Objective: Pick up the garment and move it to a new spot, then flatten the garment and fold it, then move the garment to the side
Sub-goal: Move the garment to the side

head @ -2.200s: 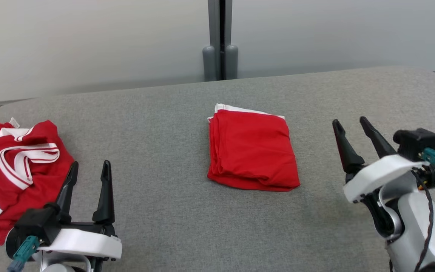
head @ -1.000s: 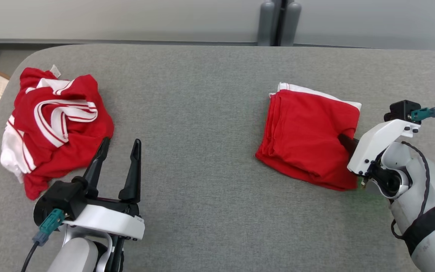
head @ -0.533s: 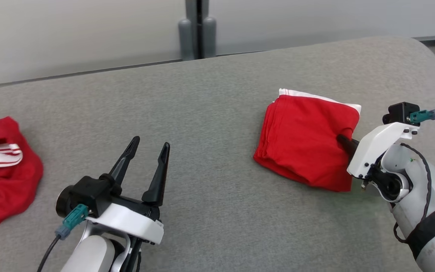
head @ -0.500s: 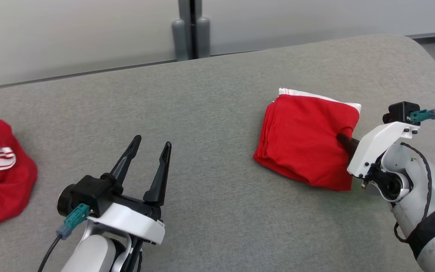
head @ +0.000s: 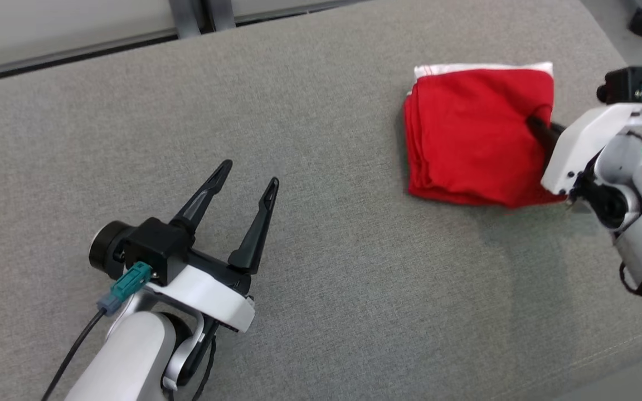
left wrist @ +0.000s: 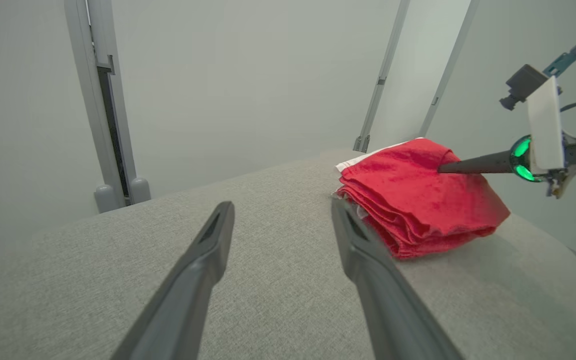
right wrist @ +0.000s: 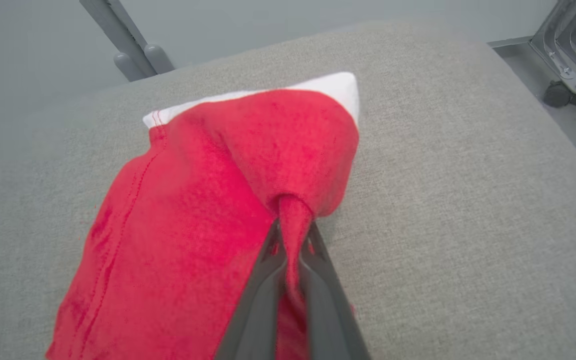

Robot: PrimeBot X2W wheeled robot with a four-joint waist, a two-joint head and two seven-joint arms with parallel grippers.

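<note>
The garment [head: 471,133] is a red cloth folded into a thick square with a white band along its far edge, lying near the right end of the grey table [head: 326,267]. My right gripper [head: 534,121] is shut on a pinch of its right-hand edge, and the cloth bunches between the fingers [right wrist: 293,235]. The left wrist view shows the garment [left wrist: 418,195] stacked in layers with the right gripper [left wrist: 443,168] biting its top. My left gripper [head: 247,174] hovers open over bare table well left of the garment, nothing between its fingers [left wrist: 203,265].
The table's right edge [head: 622,356] curves down close to my right arm. A grey wall with a post [left wrist: 113,125] runs behind the table. Castor wheels of a frame [right wrist: 573,95] stand on the floor off the table's far right corner.
My right gripper closed on the folded garment's edge and has carried it toward the table's right end. The camera swung right, so the crumpled red and white cloth left the picture.
</note>
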